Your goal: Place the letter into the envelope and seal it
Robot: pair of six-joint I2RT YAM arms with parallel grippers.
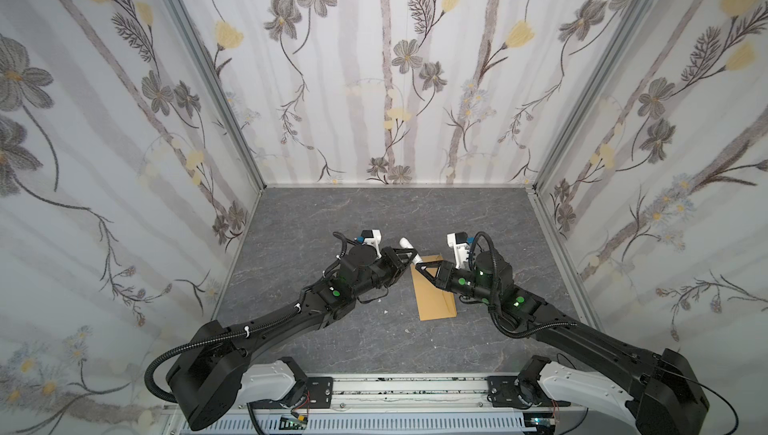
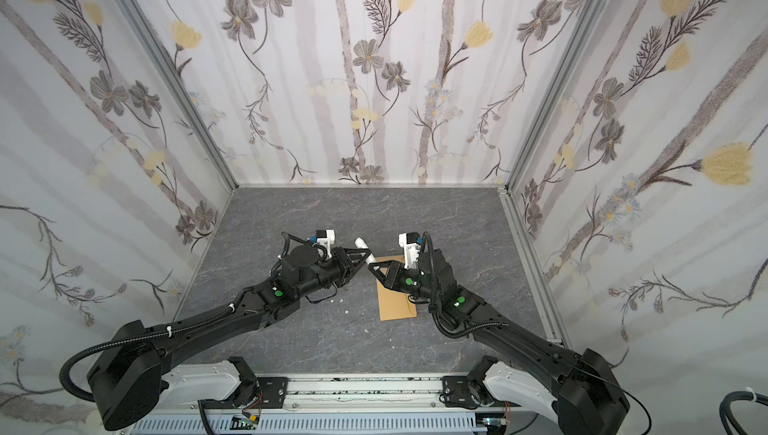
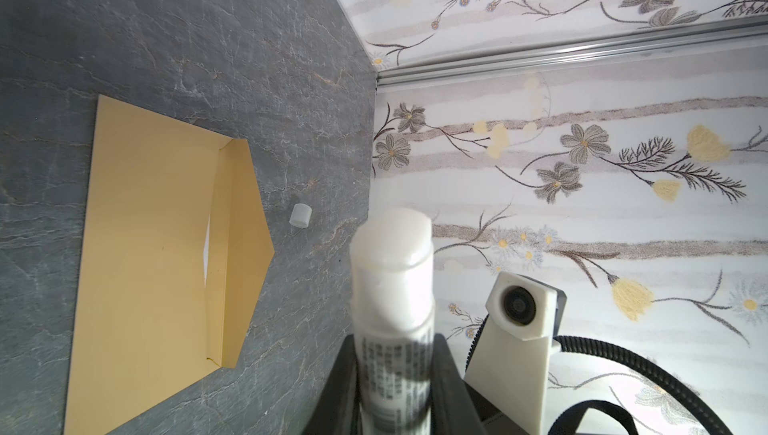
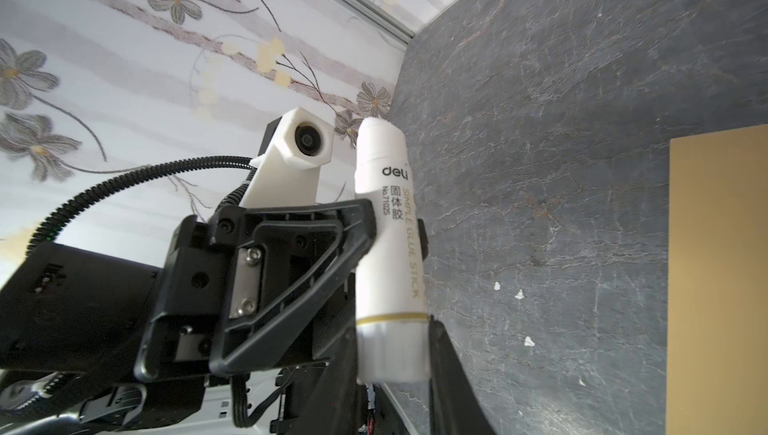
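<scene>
The kraft-brown envelope (image 1: 432, 298) (image 2: 395, 302) lies flat on the grey table, partly under the right arm. In the left wrist view the envelope (image 3: 153, 246) has its pointed flap open. The letter (image 3: 206, 248) shows only as a thin white sliver in its mouth. A white glue stick (image 1: 409, 248) (image 3: 390, 271) (image 4: 388, 246) is held in the air above the envelope's far end, uncapped. My left gripper (image 1: 410, 257) (image 2: 365, 255) (image 3: 395, 354) is shut on its body. My right gripper (image 1: 420, 267) (image 2: 372, 267) (image 4: 392, 354) is shut on its base end.
The glue stick's small white cap (image 3: 300, 215) lies on the table just beyond the flap's point. Small white scraps (image 1: 386, 311) (image 4: 519, 294) dot the table left of the envelope. Floral walls (image 1: 374, 80) close three sides, and a metal rail (image 1: 407, 391) runs along the front.
</scene>
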